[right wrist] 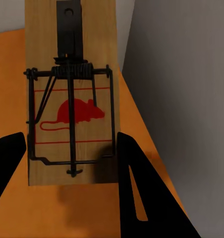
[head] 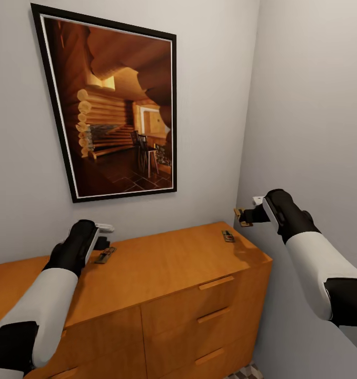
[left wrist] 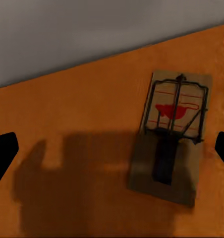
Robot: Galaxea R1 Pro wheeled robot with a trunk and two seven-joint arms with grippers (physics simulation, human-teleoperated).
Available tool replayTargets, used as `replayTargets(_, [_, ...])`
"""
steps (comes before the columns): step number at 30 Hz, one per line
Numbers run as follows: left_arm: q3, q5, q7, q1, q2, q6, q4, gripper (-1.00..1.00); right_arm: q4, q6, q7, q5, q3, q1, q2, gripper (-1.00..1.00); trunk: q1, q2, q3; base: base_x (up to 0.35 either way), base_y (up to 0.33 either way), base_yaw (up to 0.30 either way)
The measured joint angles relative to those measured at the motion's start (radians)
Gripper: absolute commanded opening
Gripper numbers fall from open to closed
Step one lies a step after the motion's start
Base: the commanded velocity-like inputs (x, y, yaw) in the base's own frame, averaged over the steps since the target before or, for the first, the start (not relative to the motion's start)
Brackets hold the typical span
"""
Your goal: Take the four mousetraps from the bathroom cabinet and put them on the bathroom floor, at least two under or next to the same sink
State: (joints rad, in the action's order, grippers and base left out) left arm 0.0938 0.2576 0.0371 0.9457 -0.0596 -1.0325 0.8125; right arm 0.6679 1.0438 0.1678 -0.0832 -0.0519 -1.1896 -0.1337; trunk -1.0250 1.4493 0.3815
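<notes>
Currently, the right gripper (head: 246,216) is clamped on one mousetrap (right wrist: 71,94), lifted clear beside the cabinet (head: 162,273). The left gripper (head: 100,243), jaws apart, hovers over a second trap (left wrist: 171,136) lying on top. A third trap (head: 228,236) lies near the corner. Next: descend, straddle the board, close.

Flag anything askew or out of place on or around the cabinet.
Nothing looks damaged. One mousetrap is off the cabinet, held in the right gripper. Two other traps lie flat on top.

Smooth orange-brown wooden cabinet (head: 162,268), pale wood mousetrap (right wrist: 72,99) with dark metal wire
</notes>
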Motion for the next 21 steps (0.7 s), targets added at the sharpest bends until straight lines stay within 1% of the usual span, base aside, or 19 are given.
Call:
replayTargets(1, [0.0,-0.002,0.0,0.0,0.018,-0.001,0.004,1.0,0.0,0.0,0.002,-0.001,0.0,0.0,0.0,-1.0,0.0,0.0,0.0,0.0,0.0,0.0])
replayTargets(3, [0.0,0.0,-0.001,0.0,0.036,-0.001,0.008,1.0,0.0,0.0,-0.001,0.0,0.0,0.0,0.0,-1.0,0.0,0.0,0.0,0.0,0.0,0.0])
replayTargets(4, [-0.001,-0.001,-0.001,0.0,0.049,-0.002,0.012,1.0,-0.001,0.0,0.001,0.0,0.0,0.0,0.0,-1.0,0.0,0.0,0.0,0.0,0.0,0.0])
replayTargets(7, [-0.003,0.0,-0.001,0.0,0.066,-0.002,0.015,1.0,-0.002,0.0,-0.001,0.001,0.0,0.0,0.0,-1.0,0.0,0.0,0.0,0.0,0.0,0.0])
replayTargets(13, [-0.006,-0.003,-0.002,0.0,0.076,-0.001,0.009,1.0,-0.003,0.0,-0.001,0.003,0.0,0.0,0.0,-1.0,0.0,0.0,0.0,0.0,0.0,0.0])
replayTargets(21, [-0.008,-0.005,-0.002,0.0,0.077,-0.002,-0.003,1.0,-0.003,0.0,-0.001,0.003,0.0,0.0,0.0,-1.0,0.0,0.0,0.0,0.0,0.0,0.0])
